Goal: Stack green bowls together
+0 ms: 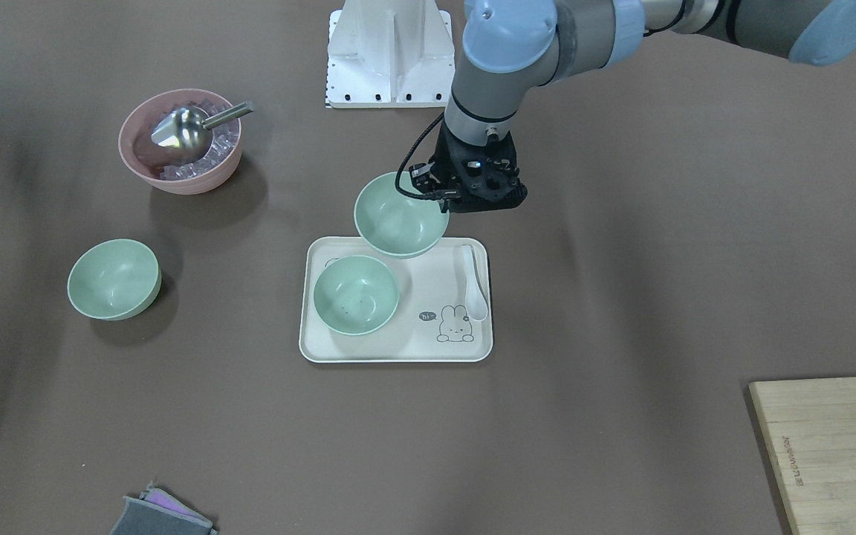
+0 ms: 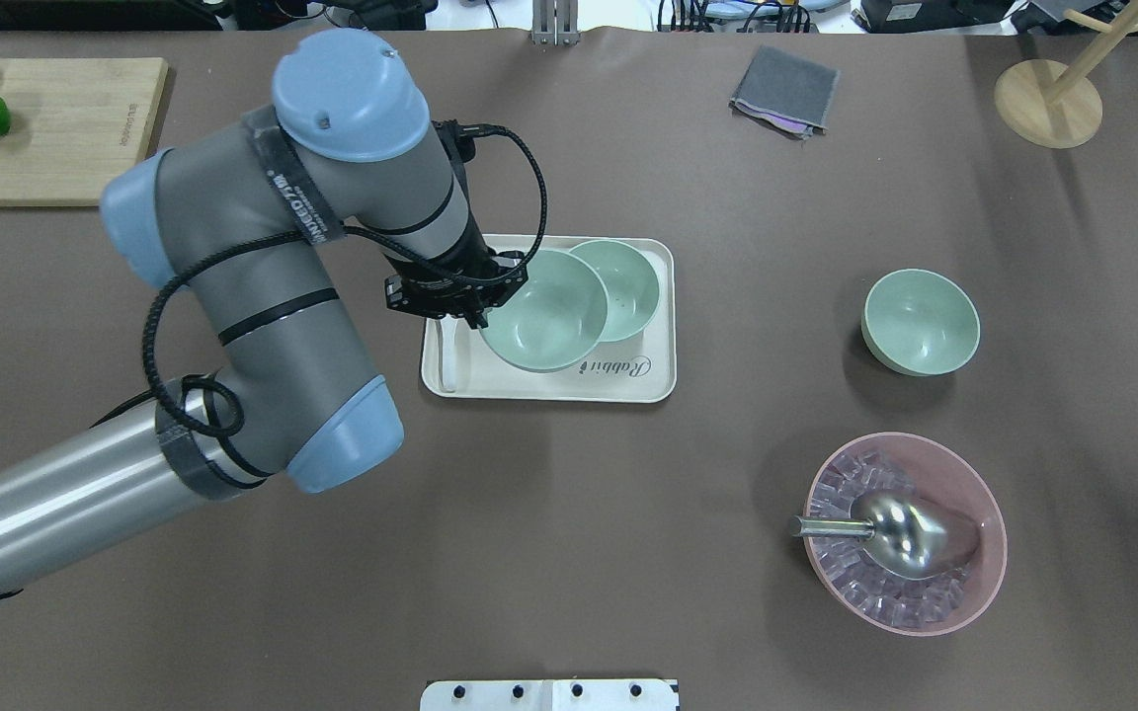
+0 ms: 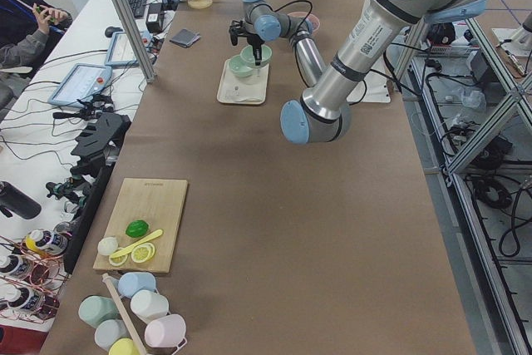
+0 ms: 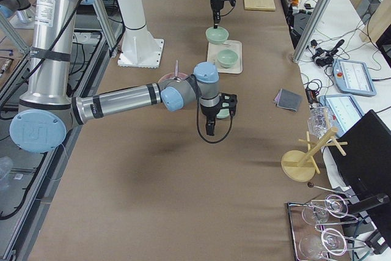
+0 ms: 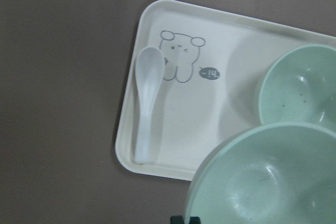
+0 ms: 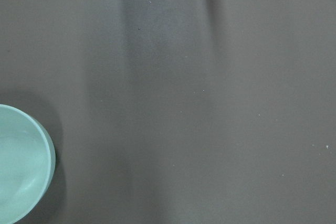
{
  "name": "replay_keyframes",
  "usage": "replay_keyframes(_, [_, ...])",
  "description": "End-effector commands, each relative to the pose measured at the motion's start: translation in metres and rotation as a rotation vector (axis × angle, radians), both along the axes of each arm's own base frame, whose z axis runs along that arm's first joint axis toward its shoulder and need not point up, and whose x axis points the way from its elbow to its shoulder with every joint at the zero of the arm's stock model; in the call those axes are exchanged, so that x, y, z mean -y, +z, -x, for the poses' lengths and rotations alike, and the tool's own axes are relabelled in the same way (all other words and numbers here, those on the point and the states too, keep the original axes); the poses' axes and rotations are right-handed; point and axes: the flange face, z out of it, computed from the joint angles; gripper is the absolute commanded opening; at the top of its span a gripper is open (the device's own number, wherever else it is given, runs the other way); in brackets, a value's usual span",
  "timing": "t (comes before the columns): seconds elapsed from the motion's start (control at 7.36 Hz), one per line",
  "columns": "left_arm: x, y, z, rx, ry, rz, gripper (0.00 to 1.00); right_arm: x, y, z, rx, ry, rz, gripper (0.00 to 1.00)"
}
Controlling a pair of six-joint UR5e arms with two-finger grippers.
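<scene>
You see the left gripper [image 1: 449, 200] closed on the rim of one green bowl [image 1: 398, 215], with only the rim's thickness between its fingers. It holds this bowl upright in the air, over the edge of the tray [image 1: 398, 349] nearest the robot. The second green bowl [image 1: 356, 294] stands on the tray, just beside the lifted one and lower. A white spoon [image 1: 472, 286] lies on the same tray. The third green bowl [image 1: 114, 279] stands alone on the table [image 1: 621, 297], well apart from the tray and near the pink bowl [image 1: 198, 182] with the metal scoop [image 1: 183, 128]. The right gripper [image 4: 211, 128] hangs close to this third bowl. You cannot tell how far it is open.
</scene>
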Motion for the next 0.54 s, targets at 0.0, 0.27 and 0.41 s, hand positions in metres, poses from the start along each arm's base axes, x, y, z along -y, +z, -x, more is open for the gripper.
replay_keyframes(0.0, [0.027, -0.014, -0.038, -0.008, -0.065, 0.003, 0.00, 0.000, 0.000, 0.000, 0.001, 0.000, -0.002, 1.00])
replay_keyframes(0.27, [0.034, -0.017, -0.066, -0.014, -0.089, 0.007, 0.00, 0.000, 0.000, 0.001, 0.001, -0.001, -0.001, 1.00])
replay_keyframes(0.41, [0.035, -0.017, -0.081, -0.009, -0.092, -0.002, 0.00, 0.000, 0.000, 0.002, 0.000, -0.002, 0.001, 1.00])
